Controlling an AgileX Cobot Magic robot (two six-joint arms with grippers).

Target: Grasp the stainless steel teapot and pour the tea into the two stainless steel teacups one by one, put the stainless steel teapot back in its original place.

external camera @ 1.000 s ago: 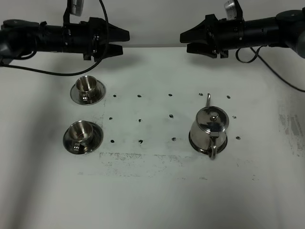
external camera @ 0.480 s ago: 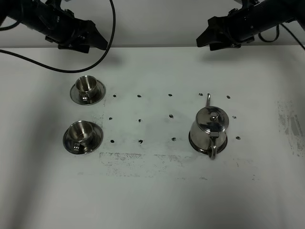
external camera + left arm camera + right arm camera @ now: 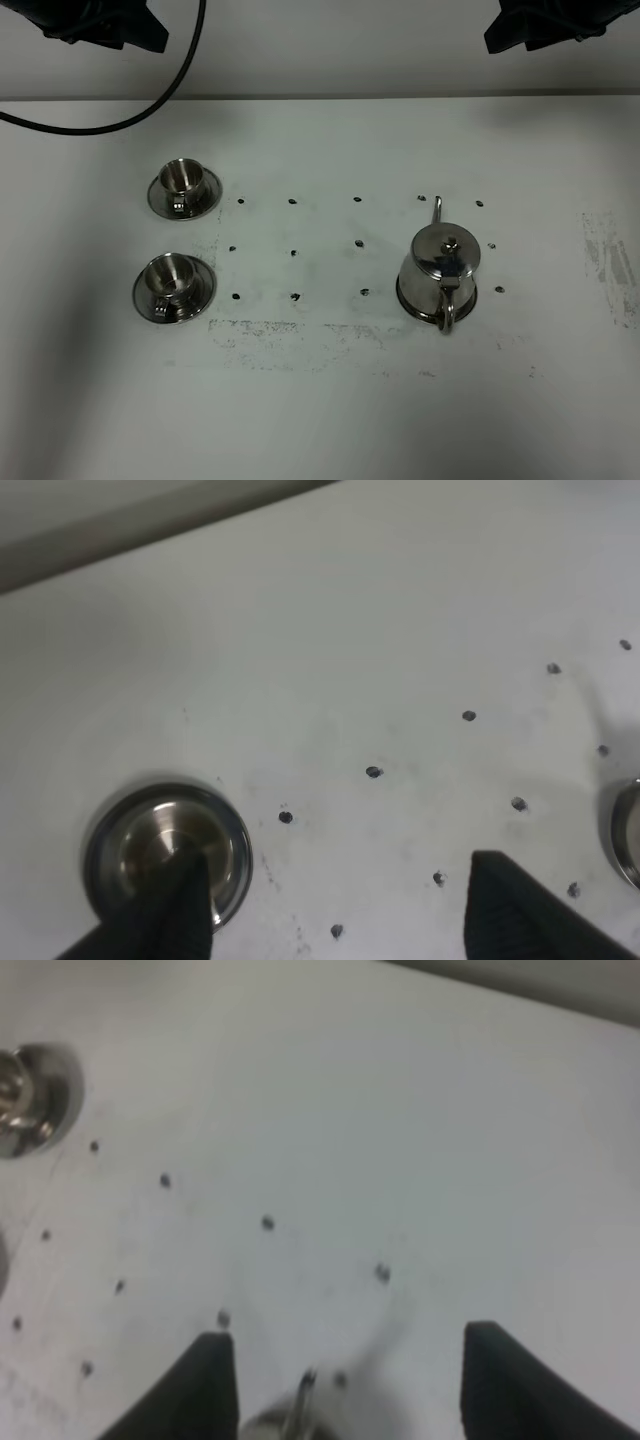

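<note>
The stainless steel teapot (image 3: 440, 262) stands at the right of the table, with its spout pointing away and its loop handle toward the front. The two stainless steel teacups (image 3: 183, 180) (image 3: 170, 278) sit on saucers at the left. High over the back left corner hangs my left gripper (image 3: 150, 35). The left wrist view shows it (image 3: 335, 858) open above the far cup (image 3: 165, 845). My right gripper (image 3: 500, 35) is high at the back right. It (image 3: 345, 1332) is open, with the teapot's spout (image 3: 305, 1385) below it.
A grid of small dark marks (image 3: 293, 250) dots the white table between cups and teapot. A black cable (image 3: 150, 115) loops down from the left arm over the table's back edge. Scuffed patches run along the front (image 3: 300, 335) and the right side (image 3: 610, 265).
Both arms have lifted and pulled back toward the top corners of the exterior high view. The teapot and both cups have not moved.
</note>
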